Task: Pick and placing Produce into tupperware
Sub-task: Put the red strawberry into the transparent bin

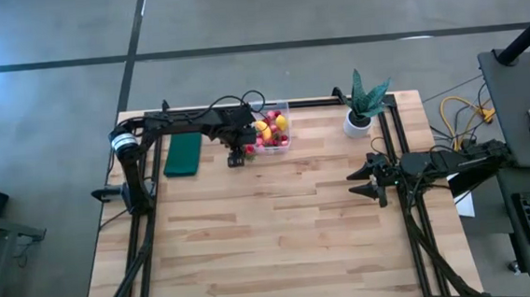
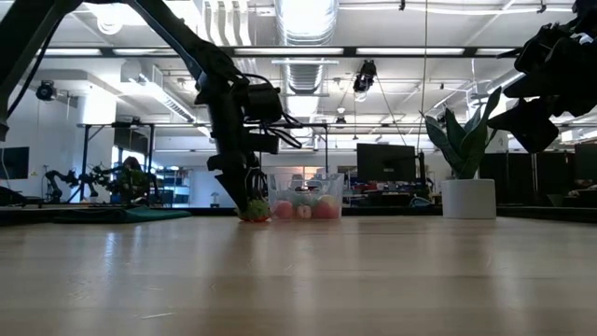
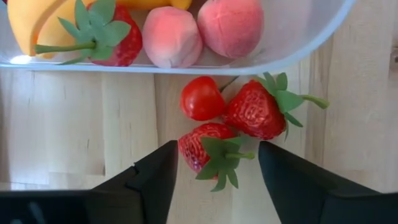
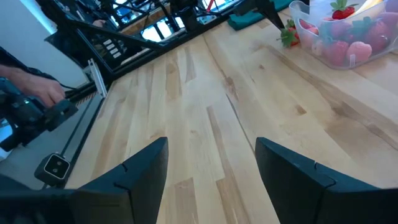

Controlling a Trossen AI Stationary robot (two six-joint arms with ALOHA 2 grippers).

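The clear tupperware (image 1: 273, 134) stands at the table's far middle, holding red, pink and yellow produce. Just outside its near wall (image 3: 280, 56), three pieces lie on the wood: a strawberry (image 3: 205, 152), a larger strawberry (image 3: 255, 112) and a small round red fruit (image 3: 202, 98). My left gripper (image 3: 217, 155) points steeply down over the first strawberry, open, with one finger on each side of it. My right gripper (image 1: 365, 181) waits open at the table's right side, above the wood, holding nothing. My left gripper comes at the strawberry from above, its fingers standing on either side of the berry, which lies on the table. One finger (image 3: 163, 171) stands right at the berry's red side (image 3: 184, 149). I cannot tell whether it touches. The other finger is clear of the leaves.
A dark green pad (image 1: 183, 154) lies left of the tupperware. A potted plant (image 1: 363, 104) stands at the far right. The table's near half (image 1: 281, 241) is bare wood. A person's hand (image 4: 37, 93) shows beyond the table's edge in the right wrist view.
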